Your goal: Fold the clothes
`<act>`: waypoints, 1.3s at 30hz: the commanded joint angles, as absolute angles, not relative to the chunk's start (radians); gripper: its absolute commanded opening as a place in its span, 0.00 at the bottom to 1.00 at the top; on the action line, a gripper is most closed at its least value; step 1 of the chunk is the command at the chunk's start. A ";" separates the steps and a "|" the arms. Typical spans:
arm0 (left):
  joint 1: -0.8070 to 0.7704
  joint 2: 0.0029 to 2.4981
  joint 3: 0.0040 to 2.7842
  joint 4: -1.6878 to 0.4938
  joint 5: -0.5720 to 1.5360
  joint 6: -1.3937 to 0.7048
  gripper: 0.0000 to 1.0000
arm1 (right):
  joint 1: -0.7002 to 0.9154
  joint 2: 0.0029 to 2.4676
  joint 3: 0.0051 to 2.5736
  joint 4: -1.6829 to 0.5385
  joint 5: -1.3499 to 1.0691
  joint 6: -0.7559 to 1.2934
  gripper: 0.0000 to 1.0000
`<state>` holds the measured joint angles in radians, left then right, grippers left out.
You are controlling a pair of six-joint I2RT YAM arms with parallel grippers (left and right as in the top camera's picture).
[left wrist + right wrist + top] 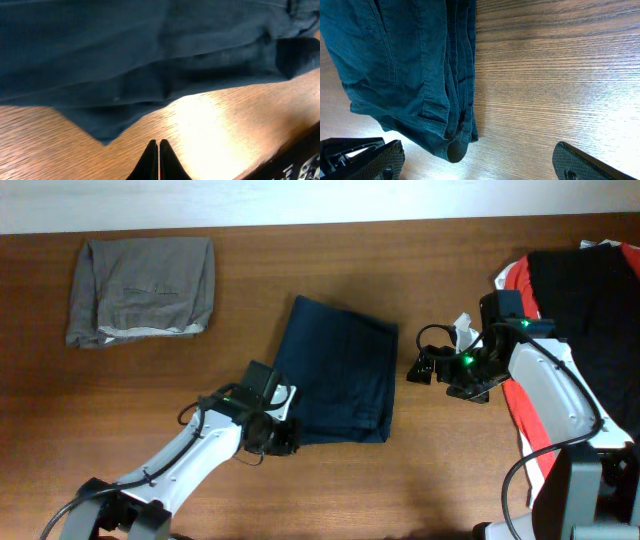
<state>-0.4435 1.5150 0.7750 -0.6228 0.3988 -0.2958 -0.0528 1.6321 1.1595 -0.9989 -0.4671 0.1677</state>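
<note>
The left hand (158, 151), fingers together and empty, hung just short of the folded navy garment (340, 380) at mid-desk. The right hand (418, 367) gaped beside its right edge. Folding looked done (a grey garment (140, 290) lay far-left), so the next move was likely shifting it aside.

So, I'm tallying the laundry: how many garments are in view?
4: a grey-brown garment folded at far left, a navy garment folded at centre, and a black garment over a red-orange garment heaped at the right edge. That heap may hide more.
</note>
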 commanded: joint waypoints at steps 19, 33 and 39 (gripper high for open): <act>-0.273 1.618 0.891 0.153 -0.040 -0.247 0.01 | -0.060 1.623 1.168 -0.999 -0.455 0.162 0.98; -0.585 1.897 0.998 -0.234 0.106 -0.408 0.01 | -0.059 1.623 1.168 -0.999 -0.455 0.162 0.98; -0.421 1.897 1.011 -0.609 -0.031 -0.312 0.01 | -0.059 1.623 1.168 -0.999 -0.455 0.162 0.98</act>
<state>-0.5098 1.8469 1.0523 -0.5251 0.1040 -0.3813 -0.0528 1.6321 1.1595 -0.9993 -0.4671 0.1680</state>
